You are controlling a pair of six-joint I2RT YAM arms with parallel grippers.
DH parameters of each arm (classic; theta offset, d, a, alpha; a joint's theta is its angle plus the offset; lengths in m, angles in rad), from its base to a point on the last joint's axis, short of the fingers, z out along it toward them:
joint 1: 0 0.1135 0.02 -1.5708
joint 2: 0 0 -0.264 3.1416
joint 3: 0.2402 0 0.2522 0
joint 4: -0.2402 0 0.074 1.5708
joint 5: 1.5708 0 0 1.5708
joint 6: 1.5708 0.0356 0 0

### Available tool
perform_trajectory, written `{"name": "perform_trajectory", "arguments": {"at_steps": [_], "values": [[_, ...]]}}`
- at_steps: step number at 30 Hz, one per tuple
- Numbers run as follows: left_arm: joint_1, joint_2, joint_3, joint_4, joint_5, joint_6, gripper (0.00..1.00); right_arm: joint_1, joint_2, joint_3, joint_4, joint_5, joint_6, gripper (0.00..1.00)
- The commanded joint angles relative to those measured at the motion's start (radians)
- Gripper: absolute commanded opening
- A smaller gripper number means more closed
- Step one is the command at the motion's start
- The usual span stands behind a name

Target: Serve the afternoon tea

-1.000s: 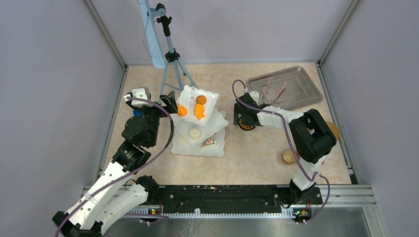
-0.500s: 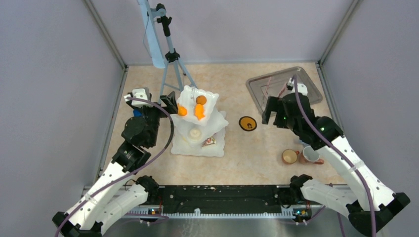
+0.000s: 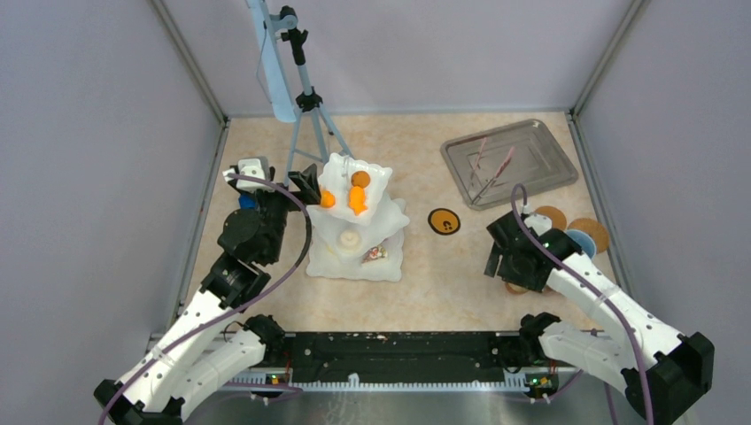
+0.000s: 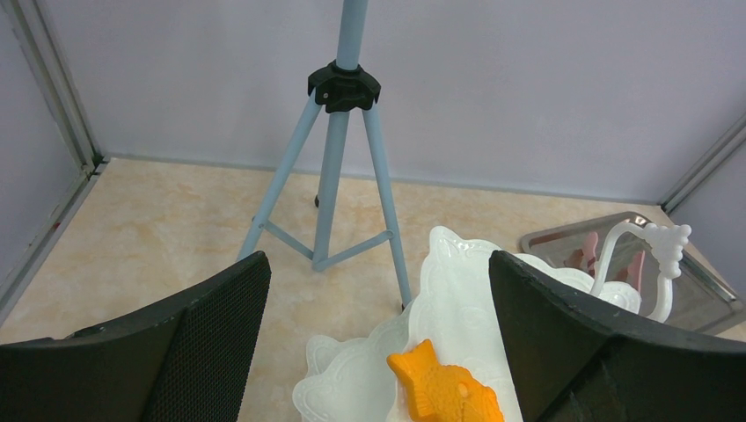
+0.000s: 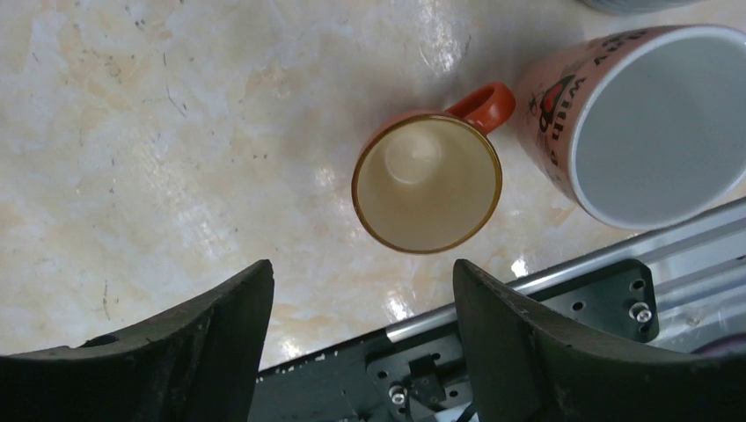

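L pincer (image 4: 378,264): jaws apart, empty; orange pastry (image 4: 444,391) just below, btwn tips, on white stand (image 4: 449,290). R pincer (image 5: 361,272): jaws apart, empty; orange mug (image 5: 427,183) upright just ahead; pinkish mug (image 5: 651,123) further right.

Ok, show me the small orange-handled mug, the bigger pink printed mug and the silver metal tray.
Small orange-handled mug (image 5: 427,180): right wrist view, on its inside bottom.
Bigger pink printed mug (image 5: 655,123): right wrist view, on its white inner wall.
Silver metal tray (image 3: 545,159): top external view, on the bare floor near its right side.
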Motion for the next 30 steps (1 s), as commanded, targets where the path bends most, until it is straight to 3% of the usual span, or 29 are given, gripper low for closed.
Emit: {"name": "perform_trajectory", "arguments": {"at_steps": [1,13,17,21,24,27,30], "values": [[0.004,-0.011,0.032,0.022,0.017,-0.011,0.99,-0.006,0.043,-0.037,0.119,0.057,0.036,0.71],[0.004,-0.005,0.032,0.021,0.018,-0.013,0.99,-0.009,0.17,-0.086,0.215,0.113,0.077,0.64],[0.003,-0.007,0.032,0.021,0.014,-0.013,0.99,-0.009,0.206,-0.077,0.206,0.136,0.123,0.51],[0.004,-0.007,0.031,0.021,0.015,-0.013,0.99,-0.009,0.225,-0.067,0.203,0.159,0.148,0.49],[0.003,-0.004,0.032,0.021,0.015,-0.012,0.99,-0.009,0.24,-0.082,0.216,0.15,0.178,0.39],[0.003,-0.004,0.03,0.021,0.01,-0.011,0.99,-0.009,0.277,-0.067,0.21,0.128,0.2,0.19],[0.004,-0.004,0.03,0.021,0.01,-0.013,0.99,-0.009,0.341,0.007,0.195,0.116,0.194,0.07]]}}
